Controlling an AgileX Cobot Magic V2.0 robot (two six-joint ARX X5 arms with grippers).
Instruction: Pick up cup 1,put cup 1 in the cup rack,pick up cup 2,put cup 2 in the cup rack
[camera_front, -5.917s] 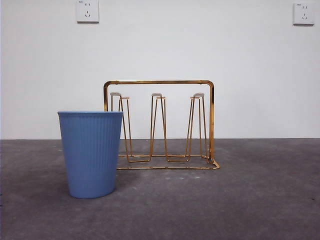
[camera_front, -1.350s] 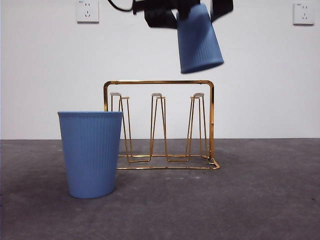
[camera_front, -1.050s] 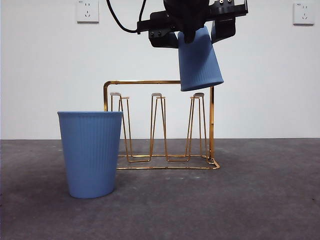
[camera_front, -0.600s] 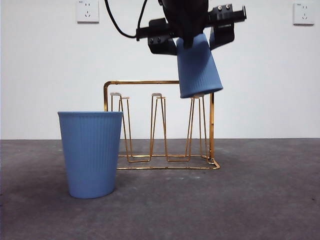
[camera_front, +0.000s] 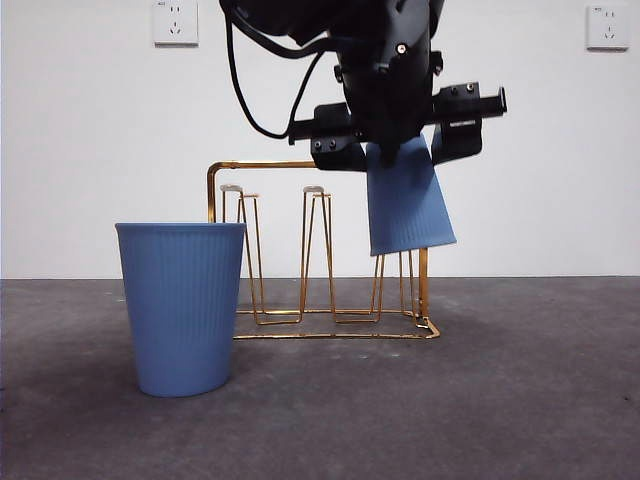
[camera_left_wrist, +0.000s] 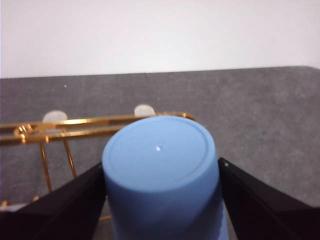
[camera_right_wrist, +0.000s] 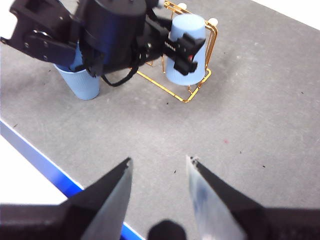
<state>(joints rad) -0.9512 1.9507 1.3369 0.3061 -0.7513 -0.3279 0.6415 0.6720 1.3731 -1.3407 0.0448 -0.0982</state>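
**Inverted tumbler held over the rack's end prong**

Front view: left gripper (camera_front: 402, 140) clamped on cup 1 (camera_front: 408, 200), mouth down and tilted slightly, covering the end prong of the cup rack (camera_front: 262, 164) directly beneath the jaws. Cannot tell from here whether the prong is inside the cup, or whether the rim touches any wire. Well off to one side of the gripper and lower, cup 2 (camera_front: 182, 305), upright on the grey table (camera_front: 520, 400), standing in front of the rack's other end.

Left wrist view: closed base of cup 1 (camera_left_wrist: 160, 155) filling the space between the two black jaws, one pressed to each side; gold top bar of the cup rack (camera_left_wrist: 75, 125) and two white prong tips just beyond the cup. No sight of cup 2 here.

Right wrist view: right gripper (camera_right_wrist: 160, 180) high and well apart from the work, jaws parted around nothing. Seen from above: left gripper (camera_right_wrist: 182, 47) at the rack's end, cup 1 (camera_right_wrist: 185, 50) within the frame of the cup rack (camera_right_wrist: 202, 82), cup 2 (camera_right_wrist: 82, 82) partly hidden under the arm, and the table's blue edge (camera_right_wrist: 40, 160), none of it visible from the front.
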